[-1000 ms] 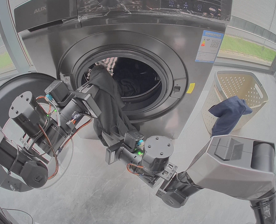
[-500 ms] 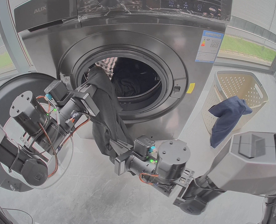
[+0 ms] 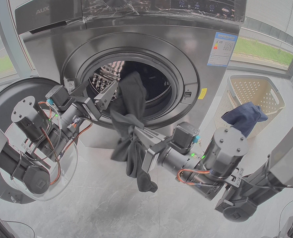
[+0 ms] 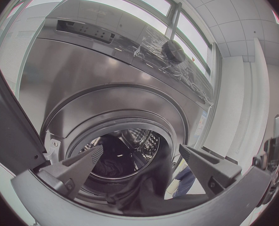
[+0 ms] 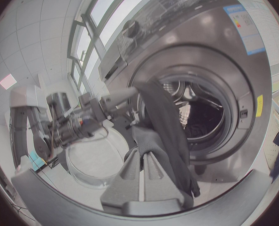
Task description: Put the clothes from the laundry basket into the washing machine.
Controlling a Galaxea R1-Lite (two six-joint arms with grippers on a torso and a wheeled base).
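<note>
— At the drum mouth, where does the black garment [image 3: 130, 96] sit?
— Still outside. Its top is loose in the air in front of the washer [image 3: 186, 50] opening. The rest hangs down the front toward the floor, its tail below the right gripper [image 3: 137, 132].
— And the grippers?
— The right one is pinched tight on a bunch of the hanging cloth, just under the lip. The left gripper [image 3: 102, 83] is at the opening's left edge, fingers spread wide, holding nothing.
— So which step?
— Feeding this piece in, I'd say; it isn't loaded yet. Next the right arm likely has to lift the garment up and over the lip, deep enough that it won't slide back out, then let go.
— Anything left after?
— A blue garment [image 3: 242, 119] drapes over the basket [image 3: 252, 90] rim, to the right.
</note>
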